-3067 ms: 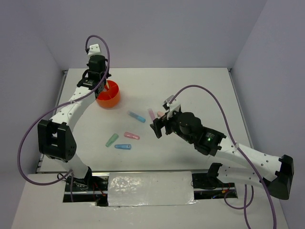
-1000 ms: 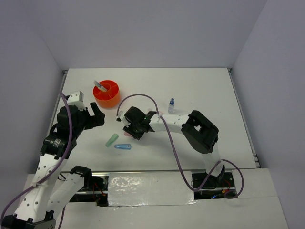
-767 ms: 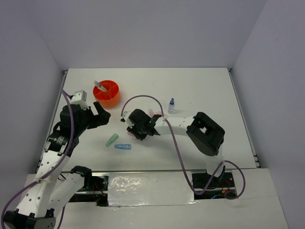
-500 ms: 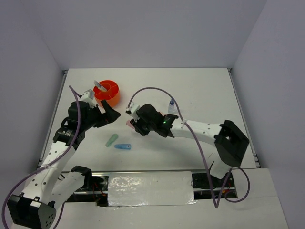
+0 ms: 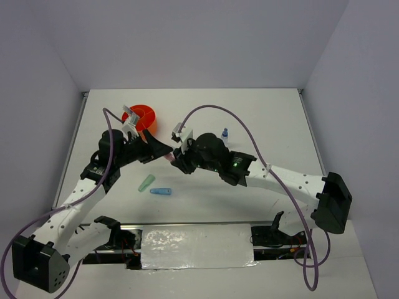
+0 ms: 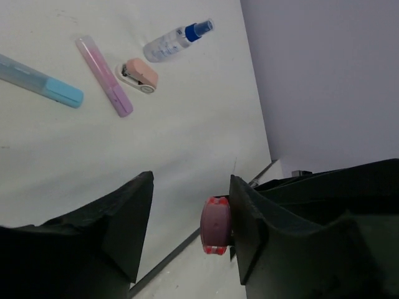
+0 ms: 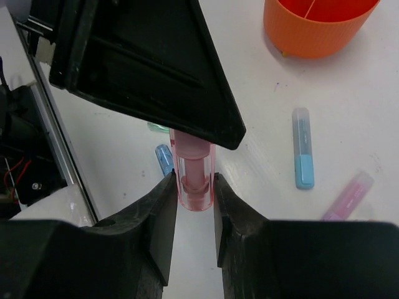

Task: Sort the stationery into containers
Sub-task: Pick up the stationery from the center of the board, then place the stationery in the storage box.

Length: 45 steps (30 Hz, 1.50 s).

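My right gripper (image 7: 194,182) is shut on a clear pink marker (image 7: 194,168) and holds it off the table. My left gripper (image 6: 190,205) stands open around the marker's other end (image 6: 215,224). That end touches the right finger (image 6: 252,215), with a gap to the left one. In the top view the two grippers meet nose to nose, the left gripper (image 5: 160,149) and the right gripper (image 5: 177,160), just below the orange organizer (image 5: 141,117). On the table lie a green marker (image 5: 146,182), a blue marker (image 5: 161,191), a long blue pen (image 7: 302,156), a pink-purple marker (image 6: 103,76), a pink stapler (image 6: 141,75) and a blue-capped bottle (image 6: 176,40).
The organizer (image 7: 318,28) stands at the table's back left, and something white leans in it, half hidden by the left arm. Purple cables arc over both arms. The right arm (image 5: 280,177) stretches across the table's middle from the right.
The left arm swung right and up to meet the right gripper, and its jaws opened for the marker's end. The right gripper carried the pink marker up and leftward off the table.
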Tool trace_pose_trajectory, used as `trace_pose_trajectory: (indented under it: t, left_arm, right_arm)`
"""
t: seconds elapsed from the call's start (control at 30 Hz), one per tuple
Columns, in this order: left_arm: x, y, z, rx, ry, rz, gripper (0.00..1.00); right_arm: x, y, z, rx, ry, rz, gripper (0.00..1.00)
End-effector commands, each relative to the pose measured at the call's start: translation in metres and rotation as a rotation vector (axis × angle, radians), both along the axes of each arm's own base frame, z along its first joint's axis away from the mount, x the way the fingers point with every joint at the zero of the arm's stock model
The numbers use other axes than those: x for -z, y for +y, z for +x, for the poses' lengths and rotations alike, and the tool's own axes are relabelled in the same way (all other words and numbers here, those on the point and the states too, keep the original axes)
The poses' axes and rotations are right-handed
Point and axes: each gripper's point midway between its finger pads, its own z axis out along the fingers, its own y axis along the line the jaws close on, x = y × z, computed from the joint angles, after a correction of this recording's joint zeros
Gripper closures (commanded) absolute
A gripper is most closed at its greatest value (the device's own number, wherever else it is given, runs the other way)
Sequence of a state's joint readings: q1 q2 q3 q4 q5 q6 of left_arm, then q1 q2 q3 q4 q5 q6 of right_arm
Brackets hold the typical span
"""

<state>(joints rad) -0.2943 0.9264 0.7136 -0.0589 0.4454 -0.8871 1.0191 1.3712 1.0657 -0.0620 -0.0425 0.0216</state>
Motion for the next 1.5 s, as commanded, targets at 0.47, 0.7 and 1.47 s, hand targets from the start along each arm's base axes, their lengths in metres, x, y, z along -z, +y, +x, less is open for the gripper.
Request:
trace_pose_trajectory:
  t: [0.47, 0.7, 1.47]
  left_arm:
    - [-0.046, 0.098, 0.084, -0.478, -0.118, 0.510, 1.00]
    - [-0.130, 0.189, 0.172, -0.699, -0.437, 0.546, 1.00]
    - [-0.021, 0.221, 0.266, -0.446, -0.410, 0.491, 0.92]
  right_arm:
    - [-0.030, -0.053, 0.013, 0.220, -0.083, 0.094, 0.00]
    - [-0.025, -0.077, -0.005, 0.199, -0.084, 0.098, 0.00]
    - [-0.010, -0.070, -0.030, 0.066, -0.049, 0.113, 0.00]
